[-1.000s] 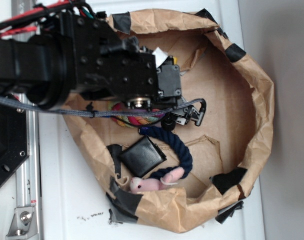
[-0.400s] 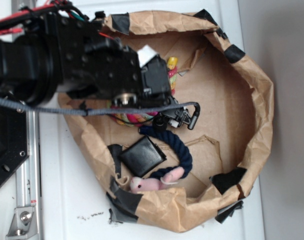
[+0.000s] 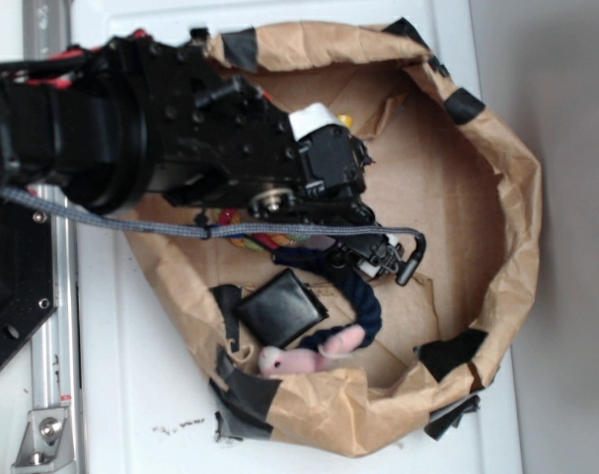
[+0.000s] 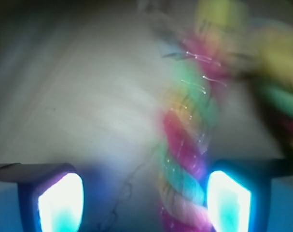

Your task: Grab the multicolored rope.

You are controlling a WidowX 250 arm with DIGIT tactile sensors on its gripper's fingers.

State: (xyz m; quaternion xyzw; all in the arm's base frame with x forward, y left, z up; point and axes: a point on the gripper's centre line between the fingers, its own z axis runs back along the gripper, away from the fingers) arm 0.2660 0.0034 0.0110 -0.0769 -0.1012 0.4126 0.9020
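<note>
Only wrist cam: multicolored rope point(image 4: 187, 159) btwn claw point(image 4: 144, 200) pads.

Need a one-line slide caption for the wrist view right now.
Open pincer low over the paper bag floor, multicolored rope running between its fingers, nearer one side.

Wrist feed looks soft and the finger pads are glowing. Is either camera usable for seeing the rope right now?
Wrist view: the multicolored rope is blurred but recognisable between the open fingers, whose pads glare white-cyan. Exterior view: sharp and evenly lit, but the arm hides most of the rope, only a sliver showing inside the paper bag.
</note>
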